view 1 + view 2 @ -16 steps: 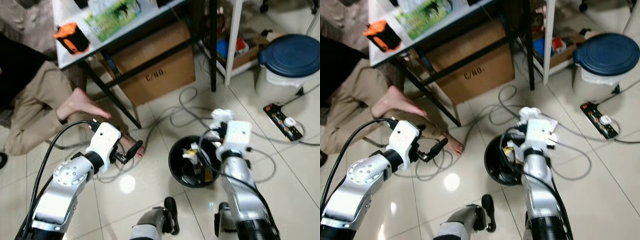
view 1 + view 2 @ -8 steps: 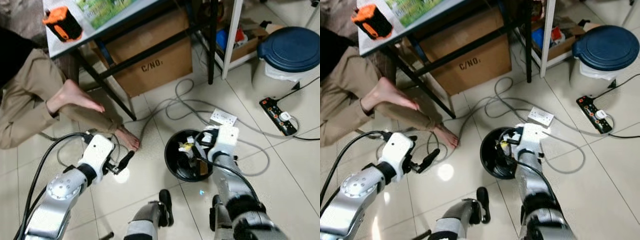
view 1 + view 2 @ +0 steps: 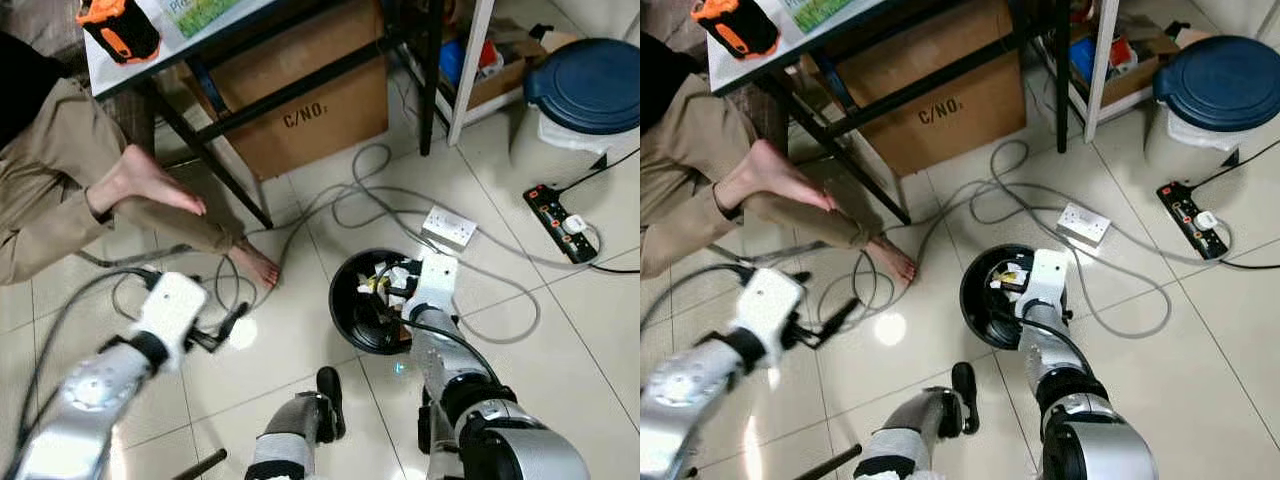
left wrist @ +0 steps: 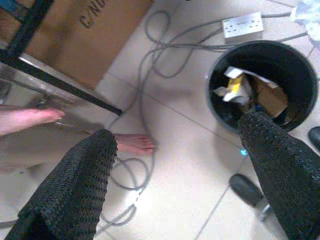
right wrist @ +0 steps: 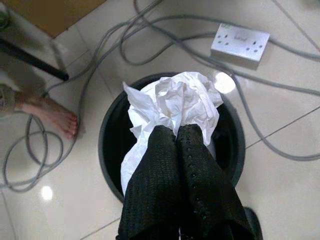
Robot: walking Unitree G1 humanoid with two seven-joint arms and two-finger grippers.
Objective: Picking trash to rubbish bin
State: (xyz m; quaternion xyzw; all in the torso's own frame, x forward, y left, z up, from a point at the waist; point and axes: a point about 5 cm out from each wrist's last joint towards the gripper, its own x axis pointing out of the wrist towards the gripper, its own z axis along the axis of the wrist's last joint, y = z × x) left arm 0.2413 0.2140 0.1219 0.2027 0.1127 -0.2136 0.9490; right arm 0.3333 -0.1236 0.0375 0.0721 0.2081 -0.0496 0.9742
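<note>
1. The counter (image 3: 150,62) with black legs is standing at the far left, and a person (image 3: 60,190) in tan trousers is sitting on the floor beside it, one bare foot (image 3: 257,268) resting near the grey cables (image 3: 990,190).
2. One cardboard box (image 3: 310,110) is sitting under the counter, and one lidded blue bin (image 3: 1225,85) is standing far to the right.
3. One small black rubbish bin (image 5: 107,140) is sitting on the tiles directly ahead, already holding several scraps: yellow and white paper and a brown piece of card (image 4: 270,97).
4. The right gripper (image 5: 176,131) is hanging directly over the bin's mouth, its fingers pressed together and pinching one crumpled white tissue (image 5: 172,102), the trash of the task.
5. The tissue is sitting above the bin's opening, so the carrying looks done; judging by this, only the release is left.
6. The left gripper (image 4: 177,145) is hovering to the left above the floor, fingers spread wide and carrying nothing.
7. Two power strips are lying on the floor: a white one (image 5: 240,42) just beyond the bin and a black one (image 3: 562,222) well to the right.
8. One orange and black device (image 3: 118,27) is sitting on the counter.
9. I am spotting no other loose trash on the visible floor, though cables are cluttering it.
</note>
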